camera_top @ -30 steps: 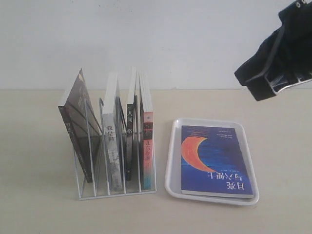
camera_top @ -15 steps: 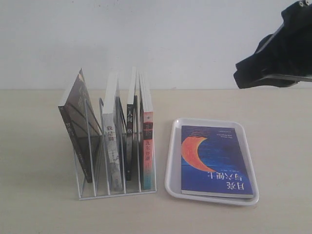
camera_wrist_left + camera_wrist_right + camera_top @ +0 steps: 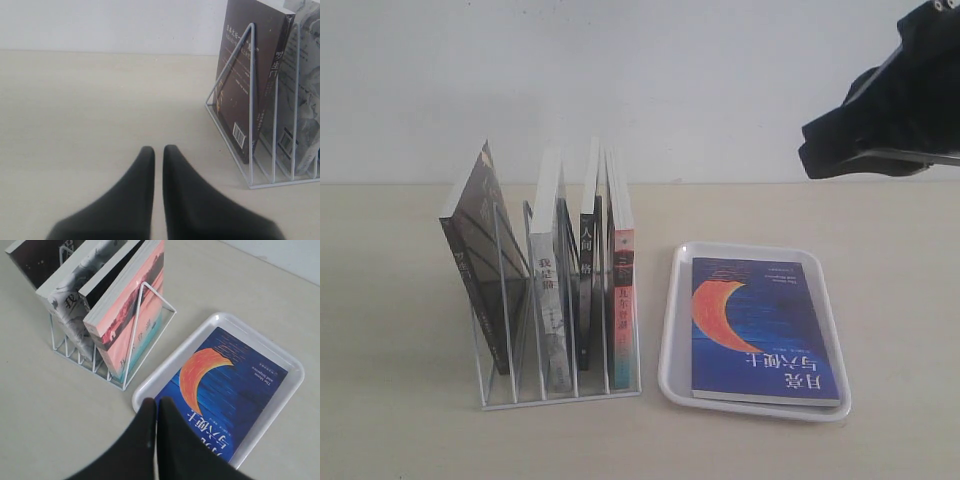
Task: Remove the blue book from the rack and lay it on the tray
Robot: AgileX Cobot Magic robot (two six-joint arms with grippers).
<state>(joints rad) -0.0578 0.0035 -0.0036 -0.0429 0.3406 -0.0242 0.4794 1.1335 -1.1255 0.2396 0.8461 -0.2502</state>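
Observation:
The blue book (image 3: 765, 330) (image 3: 235, 380), with its orange crescent up, lies flat inside the white tray (image 3: 669, 345) (image 3: 220, 318), to the right of the white wire rack (image 3: 496, 300) (image 3: 133, 335) (image 3: 251, 100). My right gripper (image 3: 815, 152) (image 3: 156, 401) hangs high above the tray's far right side. It is shut with nothing in it and clear of the book. The left gripper (image 3: 158, 149) is also shut and empty. It is low over bare table, to the left of the rack, and is out of the exterior view.
The rack holds several upright books: a dark one leaning at the left (image 3: 480, 260), a white-spined one (image 3: 548, 290), a black-spined one (image 3: 585, 270) and a pink-and-teal one (image 3: 623, 290). A white wall runs behind the beige table (image 3: 400, 400).
The right gripper has turned a little, then held still. The book, tray and rack have not moved.

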